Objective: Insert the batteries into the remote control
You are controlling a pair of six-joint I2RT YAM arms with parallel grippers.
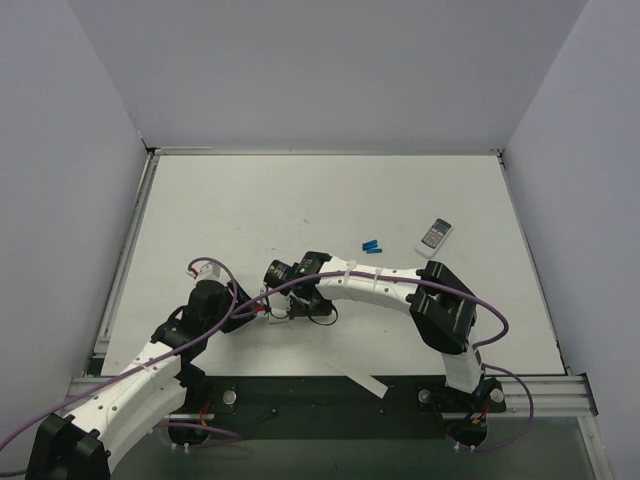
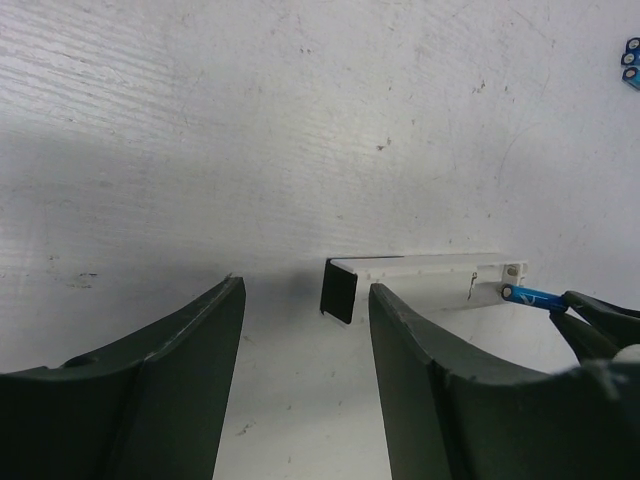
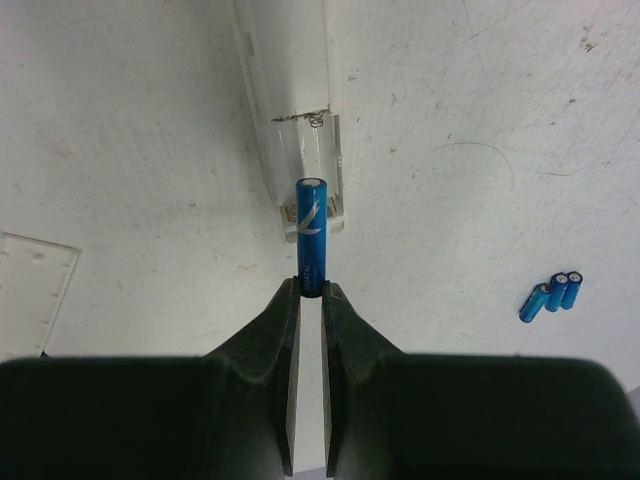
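The slim white remote control (image 3: 288, 90) lies back up with its battery bay (image 3: 312, 170) open. My right gripper (image 3: 310, 292) is shut on one blue battery (image 3: 311, 232) and holds it over the bay's end. In the left wrist view the remote (image 2: 420, 268) lies just past my open left gripper (image 2: 305, 292), dark end (image 2: 338, 290) nearest, and the held battery (image 2: 530, 296) meets its far end. Three spare batteries (image 3: 552, 296) lie together on the table, also in the top view (image 1: 372, 246). Both grippers, left (image 1: 260, 309) and right (image 1: 292, 305), meet mid-table.
A wider white-grey remote with a button pad (image 1: 434, 236) lies at the right, near the spare batteries. A flat pale plate (image 3: 30, 295) lies on the near side of the right gripper. A white strip (image 1: 366, 385) rests at the table's near edge. Grey walls enclose the table.
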